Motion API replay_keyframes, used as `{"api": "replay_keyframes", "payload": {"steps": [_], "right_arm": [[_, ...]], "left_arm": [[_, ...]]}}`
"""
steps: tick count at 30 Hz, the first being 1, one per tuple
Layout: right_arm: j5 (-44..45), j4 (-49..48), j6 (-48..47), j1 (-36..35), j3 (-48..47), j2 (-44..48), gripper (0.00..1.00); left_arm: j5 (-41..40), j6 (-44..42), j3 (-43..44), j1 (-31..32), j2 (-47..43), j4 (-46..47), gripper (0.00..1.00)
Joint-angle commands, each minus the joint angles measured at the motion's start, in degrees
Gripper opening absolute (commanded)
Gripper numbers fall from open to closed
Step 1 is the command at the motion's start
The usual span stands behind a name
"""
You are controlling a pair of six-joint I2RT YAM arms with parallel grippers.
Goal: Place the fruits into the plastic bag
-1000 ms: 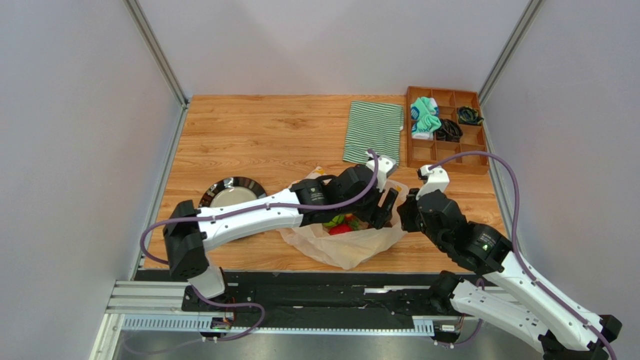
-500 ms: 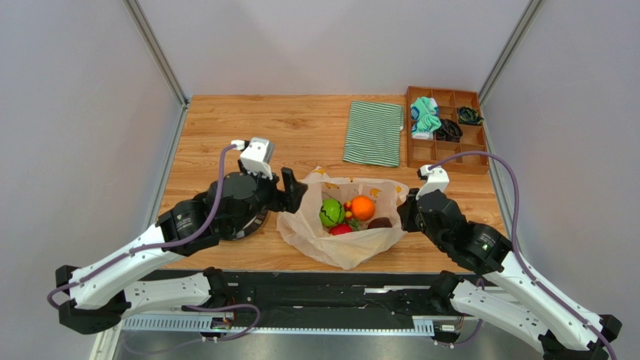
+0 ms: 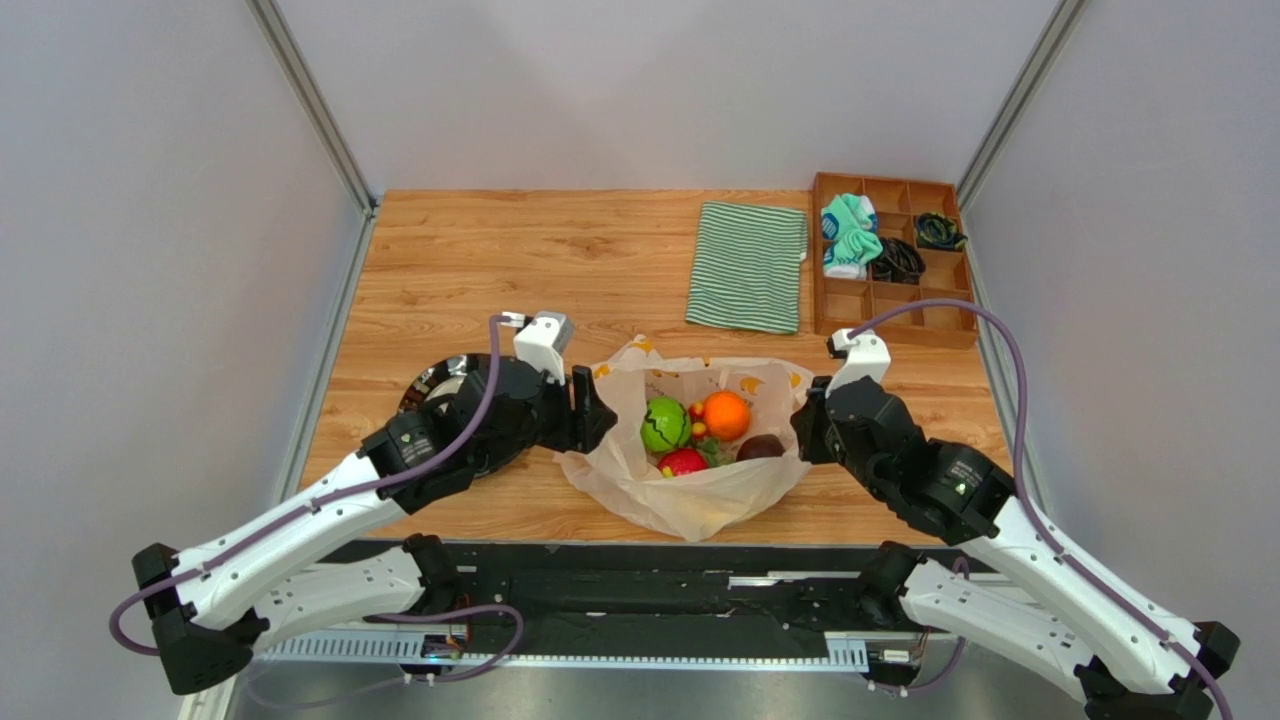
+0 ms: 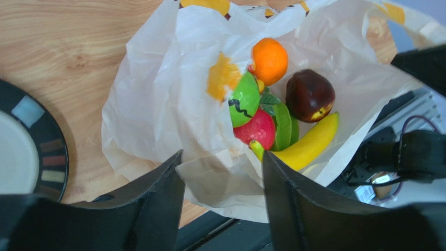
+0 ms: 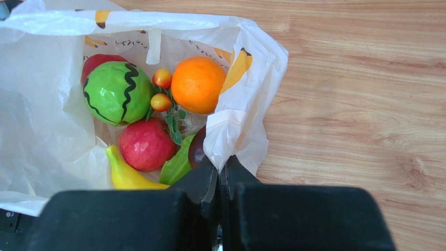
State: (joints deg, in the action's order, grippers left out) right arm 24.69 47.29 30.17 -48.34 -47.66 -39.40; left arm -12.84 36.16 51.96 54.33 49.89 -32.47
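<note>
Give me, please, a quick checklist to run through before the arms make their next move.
1. Fruits in the plastic bag: ok; orange, green round fruit, red apple, banana lie inside.
2. Bag mouth open: ok.
3. Right gripper shut on the bag's rim: ok.
4. Left gripper empty: ok, open at the bag's left edge.
5. Plate clear of left arm: cannot tell, partly hidden.

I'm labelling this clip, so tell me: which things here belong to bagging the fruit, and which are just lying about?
Part of the job: plastic bag, orange, green round fruit, red fruit, banana, dark red fruit, right gripper pinching the bag's rim, left gripper, open.
Just lying about: striped cloth, wooden tray of oddments, dark plate.
</note>
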Motion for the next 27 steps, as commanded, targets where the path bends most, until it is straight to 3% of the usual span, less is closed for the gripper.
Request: {"api": "replay_keyframes", "payload": {"steps": [1, 2, 5, 13, 16, 21, 27], "right_arm": [[0.18, -1.23, -0.02, -0.18, -1.3, -0.15, 0.03], [0.45, -1.41, -0.38, -0.18, -1.56, -0.85, 0.03], [3.25, -1.32, -5.2, -0.18, -6.55, -4.79, 0.0], [10.82, -1.4, -28.29, 0.0, -56.06, -24.39, 0.0], [10.82, -1.5, -32.09, 0.08, -65.42, -30.55, 0.0], [11.08, -1.85, -32.11, 0.96, -61.87, -31.8, 0.0], [11.35, -3.69, -26.76, 4.56, -43.95, -26.53, 0.0]], "left_arm": [[4.84, 0.4, -3.18, -0.54, 0.91, 10.92, 0.49], [4.67, 0.23, -3.19, -0.88, 1.09, 12.15, 0.27], [4.49, -1.44, 1.18, -3.59, 2.58, 11.12, 0.0], [10.64, -11.9, 28.52, -15.29, 9.26, 4.52, 0.0], [15.01, -12.96, 33.72, -20.46, 10.84, 4.43, 0.0], [21.18, -11.47, 30.84, -24.53, 12.16, 5.48, 0.0], [26.55, -10.32, 21.44, -25.41, 13.65, 9.44, 0.0]]}}
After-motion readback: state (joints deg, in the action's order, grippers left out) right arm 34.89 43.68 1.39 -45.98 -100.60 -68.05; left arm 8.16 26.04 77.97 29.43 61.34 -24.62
